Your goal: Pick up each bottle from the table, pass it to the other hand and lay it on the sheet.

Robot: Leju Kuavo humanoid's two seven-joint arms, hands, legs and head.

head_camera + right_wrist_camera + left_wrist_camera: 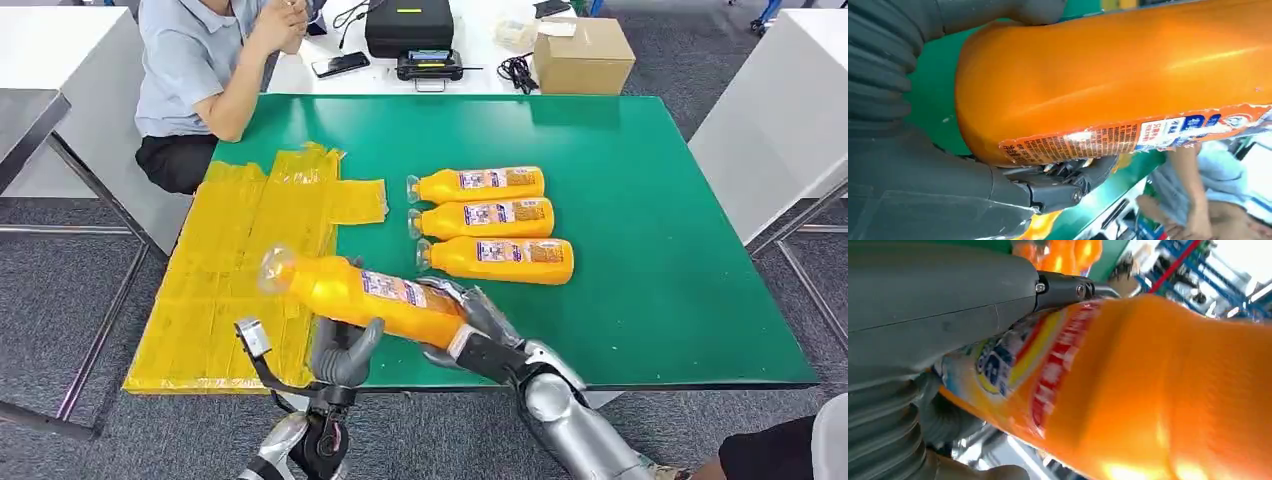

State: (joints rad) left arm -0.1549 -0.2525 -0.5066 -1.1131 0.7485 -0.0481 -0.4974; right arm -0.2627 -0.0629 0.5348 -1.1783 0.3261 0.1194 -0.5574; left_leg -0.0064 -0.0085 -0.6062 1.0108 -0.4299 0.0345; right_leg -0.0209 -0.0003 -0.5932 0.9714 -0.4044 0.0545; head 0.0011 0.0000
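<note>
2 hands point(345, 350) point(480, 315) grip 1 bottle point(375, 295) (fingers partly hidden).

Head view high, facing down over green table point(640, 200); wrist views close, sharing bottle point(375, 295)

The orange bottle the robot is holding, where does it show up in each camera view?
Head view: held bottle low centre, between both hands, cap toward the yellow sheet.
Left wrist view: bottle close up.
Right wrist view: its base close up.
Shared landmark: green table.
</note>
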